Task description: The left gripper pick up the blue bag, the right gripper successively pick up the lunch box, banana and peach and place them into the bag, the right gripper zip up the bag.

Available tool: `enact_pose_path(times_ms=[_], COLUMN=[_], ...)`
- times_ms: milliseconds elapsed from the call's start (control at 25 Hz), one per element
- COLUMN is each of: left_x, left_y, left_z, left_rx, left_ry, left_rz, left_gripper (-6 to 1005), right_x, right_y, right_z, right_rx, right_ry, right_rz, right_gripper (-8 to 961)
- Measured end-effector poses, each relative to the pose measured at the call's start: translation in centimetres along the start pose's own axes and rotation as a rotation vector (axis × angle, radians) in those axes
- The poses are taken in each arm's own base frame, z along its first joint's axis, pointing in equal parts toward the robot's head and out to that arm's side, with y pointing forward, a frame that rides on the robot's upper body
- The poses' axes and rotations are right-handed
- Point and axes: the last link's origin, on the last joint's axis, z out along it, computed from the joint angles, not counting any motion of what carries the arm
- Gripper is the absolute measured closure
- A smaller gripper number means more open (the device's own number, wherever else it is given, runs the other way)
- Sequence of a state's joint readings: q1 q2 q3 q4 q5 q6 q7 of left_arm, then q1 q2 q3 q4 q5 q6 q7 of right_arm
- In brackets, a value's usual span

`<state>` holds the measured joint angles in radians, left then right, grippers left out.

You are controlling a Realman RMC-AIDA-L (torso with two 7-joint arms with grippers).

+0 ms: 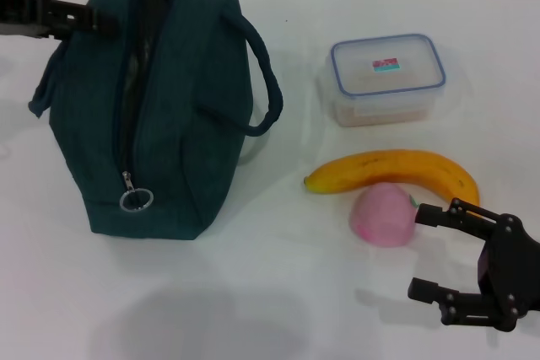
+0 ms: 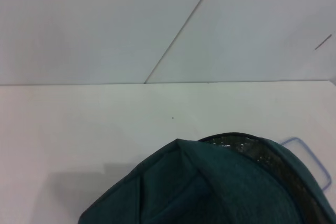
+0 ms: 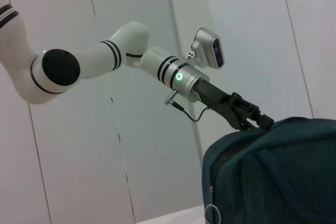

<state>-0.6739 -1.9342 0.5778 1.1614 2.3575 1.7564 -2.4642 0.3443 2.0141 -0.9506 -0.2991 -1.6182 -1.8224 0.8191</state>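
Note:
The blue bag (image 1: 160, 107) stands upright at the left of the white table, its zip open along the top and the ring pull (image 1: 136, 200) hanging at the near end. My left gripper (image 1: 105, 23) reaches in from the far left and is shut on the bag's far top edge; it also shows in the right wrist view (image 3: 257, 121) at the bag's rim (image 3: 278, 171). The lunch box (image 1: 386, 77) sits at the back right. The banana (image 1: 396, 170) lies in front of it, touching the peach (image 1: 382, 215). My right gripper (image 1: 417, 252) is open and empty, just right of the peach.
The bag's right handle (image 1: 266, 82) loops out toward the lunch box. In the left wrist view the bag's top (image 2: 220, 182) and a corner of the lunch box (image 2: 310, 161) show. White wall panels stand behind the table (image 1: 278, 309).

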Motion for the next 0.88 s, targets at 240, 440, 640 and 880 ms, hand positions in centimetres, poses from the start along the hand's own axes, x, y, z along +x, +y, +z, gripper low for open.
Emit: enact_pose_path(times_ms=[240, 440, 640, 880], left_x=[0.2, 0.0, -0.1, -0.1], left_y=[-0.1, 0.0, 0.3, 0.3], left_z=[0.4, 1.3, 2.1, 1.9], left_rx=[0.023, 0.036, 0.022, 0.019], left_ry=[-0.01, -0.052, -0.082, -0.072], left_rz=[-0.016, -0.018, 0.001, 0.02], left_gripper=[162, 165, 187, 303], right_x=[0.0, 0.0, 0.0, 0.0], right_y=[0.0, -0.1, -0.1, 0.0], right_z=[0.0, 0.0, 0.0, 0.0], right_rx=[0.002, 0.005, 0.003, 0.005], right_ry=[0.0, 0.003, 0.003, 0.001], right_rz=[0.0, 0.0, -0.001, 0.001], right_gripper=[105, 106, 107, 109])
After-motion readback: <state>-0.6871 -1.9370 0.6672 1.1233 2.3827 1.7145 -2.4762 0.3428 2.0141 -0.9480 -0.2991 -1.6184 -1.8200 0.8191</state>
